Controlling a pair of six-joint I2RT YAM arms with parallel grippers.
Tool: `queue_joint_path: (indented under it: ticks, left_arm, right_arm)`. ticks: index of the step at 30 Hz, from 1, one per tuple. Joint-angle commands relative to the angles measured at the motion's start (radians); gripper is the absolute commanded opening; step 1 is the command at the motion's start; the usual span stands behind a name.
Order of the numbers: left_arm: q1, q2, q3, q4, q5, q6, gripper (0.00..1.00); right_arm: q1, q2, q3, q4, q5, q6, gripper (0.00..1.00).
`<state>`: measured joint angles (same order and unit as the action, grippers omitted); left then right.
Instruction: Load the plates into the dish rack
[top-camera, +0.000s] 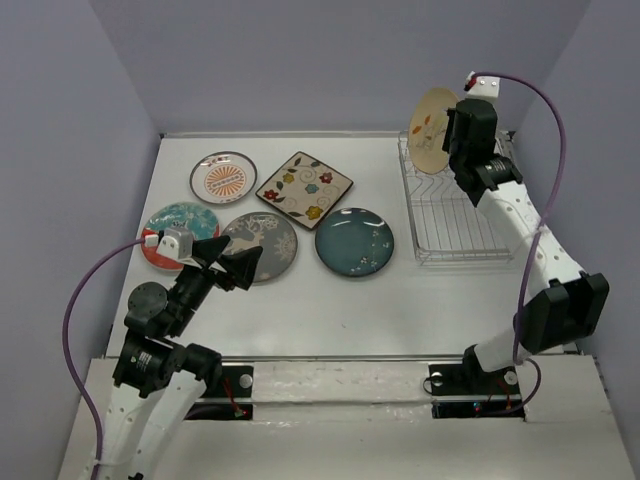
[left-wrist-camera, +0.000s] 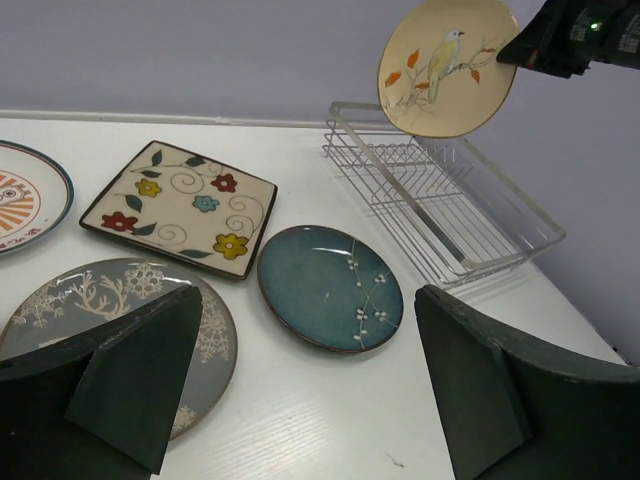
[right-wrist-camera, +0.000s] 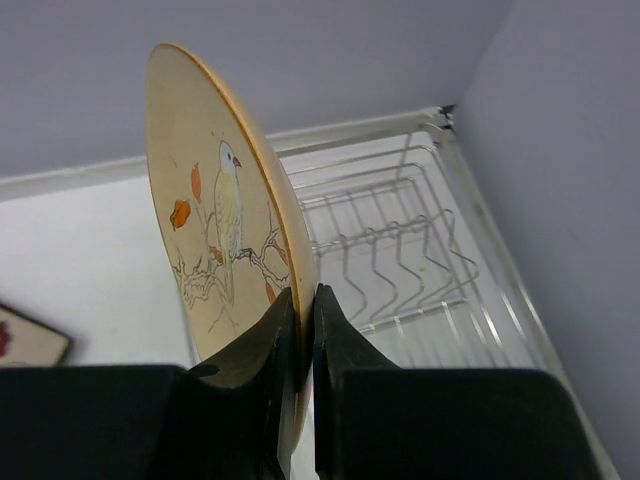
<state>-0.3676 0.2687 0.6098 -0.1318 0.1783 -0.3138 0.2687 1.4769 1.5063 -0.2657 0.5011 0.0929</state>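
R gripper (right-wrist-camera: 305, 300) clamped, arm raised; L gripper (top-camera: 238, 262) (held high) wide open.

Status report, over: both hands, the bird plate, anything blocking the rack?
Right hand shut on bird plate, held on edge above dish rack far end. Left hand open, empty, by grey reindeer plate. Rack empty, path clear.

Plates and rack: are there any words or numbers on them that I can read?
No text here can be read.
Orange-sunburst plate: a band across its middle might be lettering, but it is too small and blurred to read.
Cream bird plate, square floral plate, grey reindeer plate, dark teal-blue plate: pictures only, no words.
Dish rack: no label visible.
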Motion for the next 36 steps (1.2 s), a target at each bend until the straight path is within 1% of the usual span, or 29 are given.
queue_joint_path:
  ticks: [1,3,7,16,23,28,36]
  left_arm:
    - [-0.019,-0.008,0.019,0.043,-0.029,-0.021,0.99]
    - [-0.024,-0.006,0.018,0.041,-0.056,-0.033,0.99]
    - [-0.027,-0.011,0.018,0.04,-0.069,-0.038,0.99]
    - [-0.025,-0.013,0.022,0.032,-0.074,-0.031,0.99]
    - [-0.027,-0.019,0.022,0.027,-0.082,-0.033,0.99]
    - [-0.028,-0.02,0.024,0.027,-0.08,-0.033,0.99]
    - [-0.033,-0.019,0.025,0.027,-0.08,-0.034,0.99]
  right_arm:
    - [-0.002,0.086,0.147,0.063,0.132,-0.163,0.07]
    - [-0.002,0.117,0.189,0.06,0.172,-0.214,0.07]
    - [-0.002,0.195,0.252,0.056,0.192,-0.272,0.07]
    - [0.009,0.31,0.324,0.005,0.205,-0.289,0.07]
    - [0.067,0.384,0.348,-0.003,0.252,-0.32,0.07]
    - [0.076,0.419,0.354,-0.015,0.278,-0.321,0.07]
    - [0.086,0.419,0.279,-0.02,0.269,-0.24,0.07]
